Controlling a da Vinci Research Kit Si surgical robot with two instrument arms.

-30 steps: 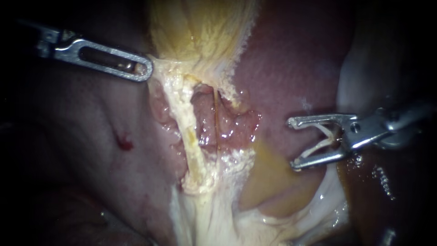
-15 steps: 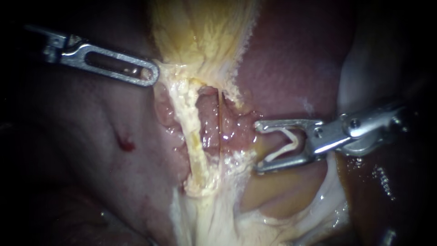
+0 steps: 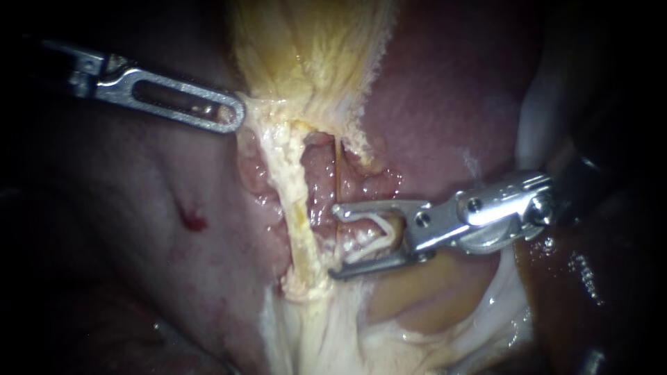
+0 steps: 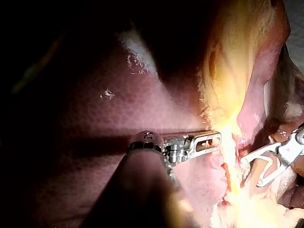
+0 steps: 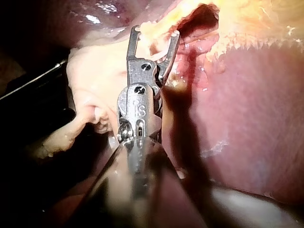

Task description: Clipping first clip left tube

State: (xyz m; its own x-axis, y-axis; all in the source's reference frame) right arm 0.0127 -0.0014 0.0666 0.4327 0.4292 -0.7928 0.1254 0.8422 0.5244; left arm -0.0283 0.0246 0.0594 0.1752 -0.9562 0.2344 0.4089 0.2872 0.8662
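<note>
The right instrument [image 3: 333, 242] has slid in toward the left tube [image 3: 297, 215], its jaws spread wide and carrying an unclosed white clip [image 3: 375, 232]. The jaw tips now sit just beside the tube, not yet around it, so clipping likely needs a little more advance.
</note>
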